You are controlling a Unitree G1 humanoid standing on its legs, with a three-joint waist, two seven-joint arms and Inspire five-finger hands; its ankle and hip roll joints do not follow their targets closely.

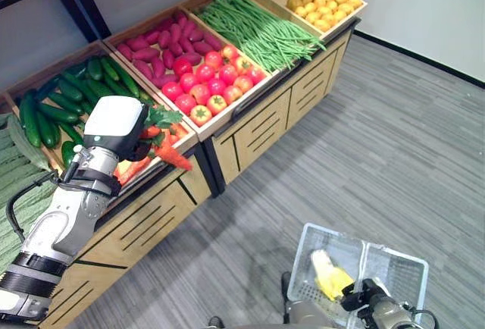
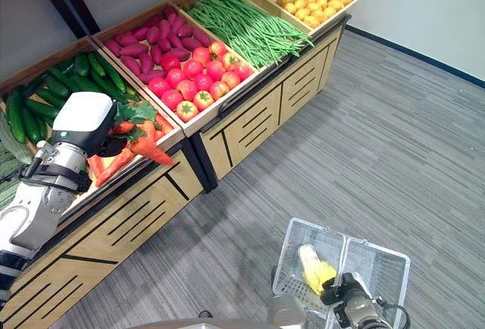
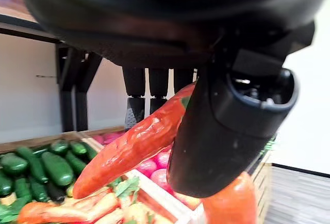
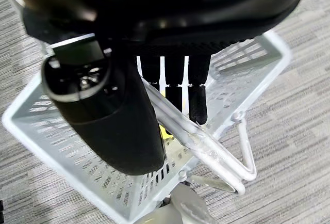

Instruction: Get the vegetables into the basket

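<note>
Progress: early | basket at 5 o'clock holds one yellow item | left hand clamped on carrot, undelivered | right hand curled round basket handle

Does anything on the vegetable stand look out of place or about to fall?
Yes. One carrot pokes over the front edge of its crate, tip past the rim, held by the left hand. The other produce lies orderly.

We see our left hand with its thumb and fingers closed round an orange carrot, which slants out from between them. Beyond the fingers lie dark green cucumbers, and past the carrot, red tomatoes and more carrots.
</note>
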